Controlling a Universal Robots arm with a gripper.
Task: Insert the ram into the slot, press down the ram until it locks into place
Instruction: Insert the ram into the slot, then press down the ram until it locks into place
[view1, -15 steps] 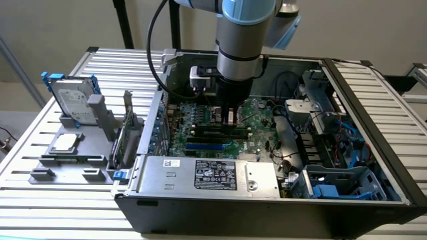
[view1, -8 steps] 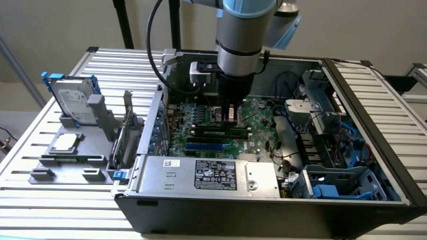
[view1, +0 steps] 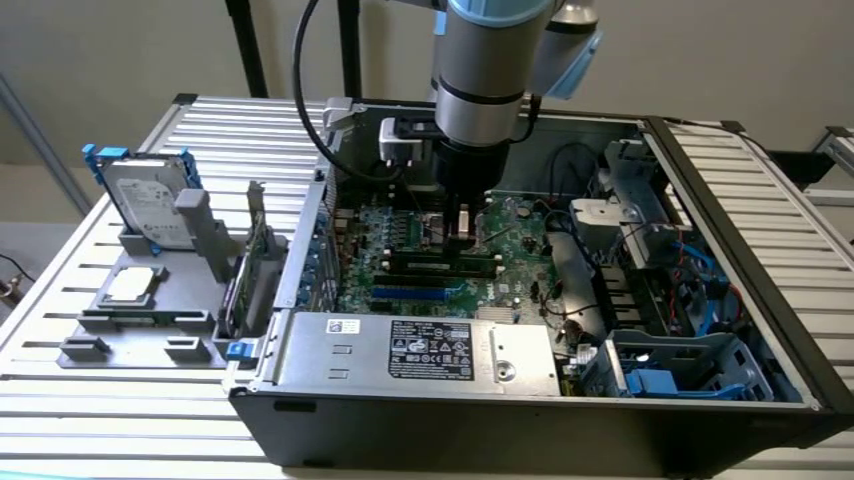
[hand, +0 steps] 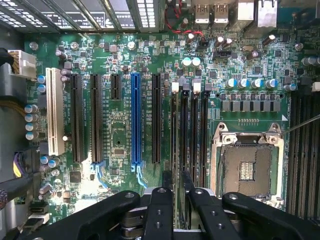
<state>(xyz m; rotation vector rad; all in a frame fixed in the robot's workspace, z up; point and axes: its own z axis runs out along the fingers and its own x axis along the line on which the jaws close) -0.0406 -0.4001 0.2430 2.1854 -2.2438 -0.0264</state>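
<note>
The gripper (view1: 451, 228) (hand: 177, 175) hangs low over the motherboard (hand: 120, 150), directly above the parallel black memory sockets (hand: 195, 135). It is partly open.

In the exterior view, the ram (view1: 434, 265) lies lengthwise in the slot (view1: 395, 271), between white end clips and just in front of the gripper. How deeply it is seated is hard to make out. The arm's body hides the board behind it.

Adjacent components:
- Blue socket (hand: 135, 120)
- Processor socket (hand: 247, 167)
- Power supply (view1: 414, 345) at the near case wall
- Hard drive (view1: 144, 200), outside the case at the exterior view's left
</note>
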